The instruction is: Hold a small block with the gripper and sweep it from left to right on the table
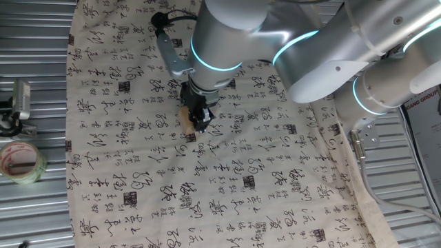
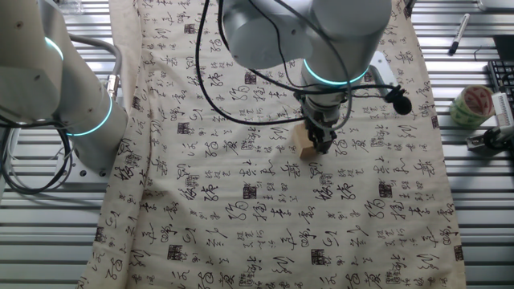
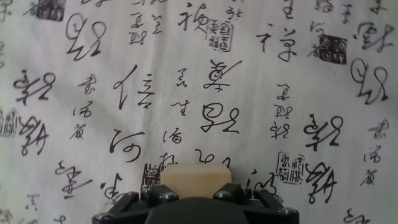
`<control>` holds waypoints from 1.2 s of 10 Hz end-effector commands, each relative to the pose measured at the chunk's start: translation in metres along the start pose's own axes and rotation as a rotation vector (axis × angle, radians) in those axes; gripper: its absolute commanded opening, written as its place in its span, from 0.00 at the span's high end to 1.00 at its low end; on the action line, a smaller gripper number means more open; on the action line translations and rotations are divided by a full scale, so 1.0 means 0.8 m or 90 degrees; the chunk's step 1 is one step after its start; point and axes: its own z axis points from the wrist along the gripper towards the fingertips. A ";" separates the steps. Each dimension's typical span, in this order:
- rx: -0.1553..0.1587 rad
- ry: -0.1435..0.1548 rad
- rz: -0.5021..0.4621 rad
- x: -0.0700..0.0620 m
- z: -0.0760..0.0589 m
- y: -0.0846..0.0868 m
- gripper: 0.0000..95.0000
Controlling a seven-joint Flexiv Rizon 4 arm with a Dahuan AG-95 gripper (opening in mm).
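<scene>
A small pale tan block (image 3: 196,180) sits between my black fingers at the bottom of the hand view, down on the calligraphy cloth. In one fixed view the gripper (image 1: 198,122) points down with the block (image 1: 186,115) showing at its left side. From the other fixed view the block (image 2: 305,141) peeks out left of the gripper (image 2: 321,143). The gripper is shut on the block. The cloth-covered table (image 1: 41,83) lies under it all, its ribbed metal bare at the sides.
A roll of tape (image 1: 21,162) and a small metal fixture (image 1: 17,103) lie on the ribbed metal left of the cloth. A marker pen (image 2: 458,34) rests near the far edge. The silver arm's thick links (image 1: 331,48) hang over the cloth.
</scene>
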 end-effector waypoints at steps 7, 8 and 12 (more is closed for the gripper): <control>0.012 0.007 -0.011 0.001 0.017 0.000 1.00; 0.012 0.005 0.002 0.001 0.017 0.000 1.00; -0.009 0.000 0.090 0.001 0.017 0.000 1.00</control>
